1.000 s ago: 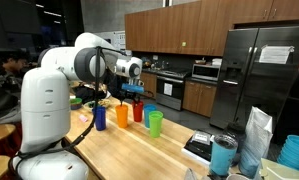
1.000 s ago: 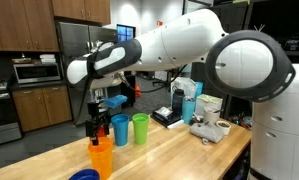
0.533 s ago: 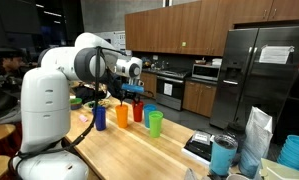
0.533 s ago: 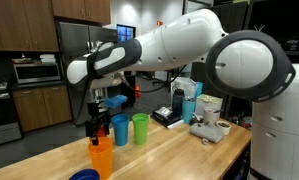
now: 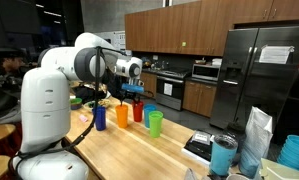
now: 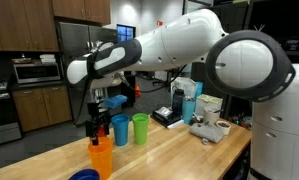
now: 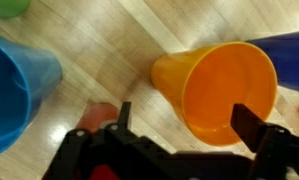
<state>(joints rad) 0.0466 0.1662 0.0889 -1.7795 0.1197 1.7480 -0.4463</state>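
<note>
My gripper (image 7: 185,125) is open and hangs over a wooden counter (image 6: 189,150), one of its two black fingers over the mouth of an orange cup (image 7: 224,90); nothing is held. A light blue cup (image 7: 14,95) stands left of it in the wrist view, a green one (image 7: 7,6) shows at the top left, and a red shape (image 7: 97,115) sits by the left finger. In both exterior views the gripper (image 6: 92,126) (image 5: 135,92) hovers above a row of cups: orange (image 6: 101,157), blue (image 6: 120,129), green (image 6: 140,128).
A dark blue cup (image 5: 99,117), a red cup (image 5: 138,112) and a green cup (image 5: 155,123) stand close together. A teal tumbler (image 5: 224,155), a white bag (image 5: 257,135) and a black tray (image 5: 201,147) crowd the counter's end. Behind stands a fridge (image 5: 264,70).
</note>
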